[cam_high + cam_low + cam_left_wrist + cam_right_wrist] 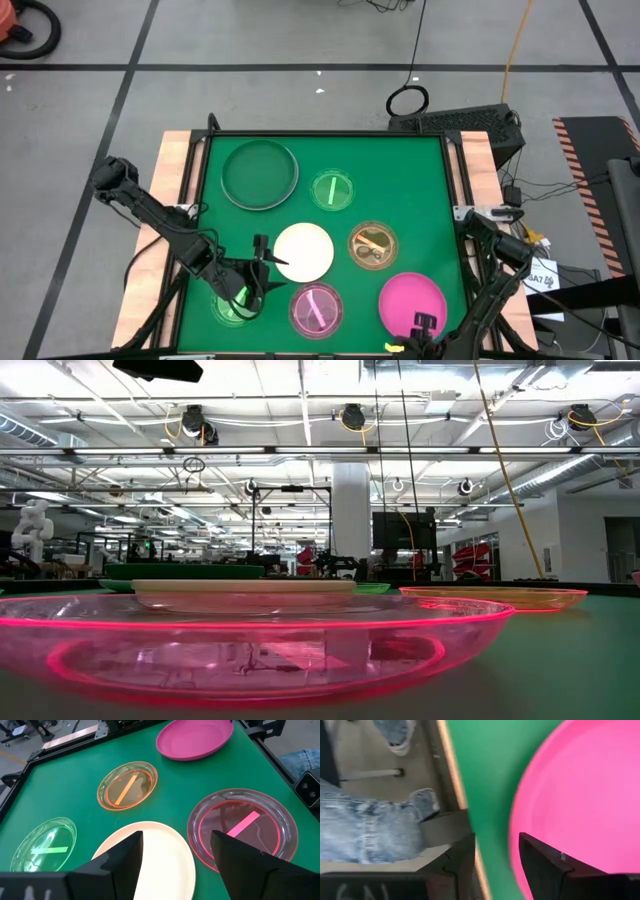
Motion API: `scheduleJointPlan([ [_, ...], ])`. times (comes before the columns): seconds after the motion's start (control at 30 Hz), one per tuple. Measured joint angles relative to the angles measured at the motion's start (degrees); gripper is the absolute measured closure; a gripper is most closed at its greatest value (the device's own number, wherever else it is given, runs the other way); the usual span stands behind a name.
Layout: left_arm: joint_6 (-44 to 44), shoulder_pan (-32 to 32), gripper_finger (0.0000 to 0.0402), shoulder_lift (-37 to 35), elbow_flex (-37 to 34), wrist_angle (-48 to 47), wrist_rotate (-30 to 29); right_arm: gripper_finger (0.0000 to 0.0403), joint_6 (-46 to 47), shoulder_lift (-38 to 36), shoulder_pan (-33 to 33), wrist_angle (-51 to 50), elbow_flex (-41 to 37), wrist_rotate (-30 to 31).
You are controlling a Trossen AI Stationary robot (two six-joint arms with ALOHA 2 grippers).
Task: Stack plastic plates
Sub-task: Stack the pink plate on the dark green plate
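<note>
Seven plastic plates lie flat on the green table (420,170): dark green (260,173), white (303,251), hot pink (412,298), and smaller see-through green (333,190), amber (372,245) and pink (316,308). A second see-through green one (232,308) lies under my left arm. My left gripper (175,842) is open over the white plate's (160,855) left edge, slanting down. My right gripper (495,852) is open and points down at the hot pink plate's (580,795) near rim, one finger over the plate and one over the table's edge.
A raised black frame (180,160) borders the table. A person's legs in jeans (365,835) stand just beyond the near edge, beside my right gripper. In the low view the see-through pink plate (250,640) fills the foreground. Bare green surface lies at the far right.
</note>
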Motion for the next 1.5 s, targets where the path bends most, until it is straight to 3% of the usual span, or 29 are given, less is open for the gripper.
scheduleJointPlan([
  [0.27,0.3,0.6,0.0163,0.0,0.0,0.1,0.1,0.0276,-1.7,1.6,-0.1,-2.4,0.0,-0.1],
  [0.63,0.0,0.6,0.0163,0.0,0.0,0.2,0.1,0.0393,-4.7,3.4,-0.2,-2.9,0.0,-4.1],
  [0.97,0.0,0.6,0.0163,0.0,0.0,0.7,0.1,0.0397,-5.8,3.1,-0.5,-7.9,3.5,-3.9],
  [1.1,0.0,0.6,0.0163,0.0,0.0,0.7,0.1,0.0397,-7.2,3.1,-0.6,-10.9,6.6,-0.6],
  [1.5,0.5,0.6,0.0163,0.0,0.0,1.1,0.1,0.0397,-23.9,3.1,-3.4,-15.3,10.8,8.8],
])
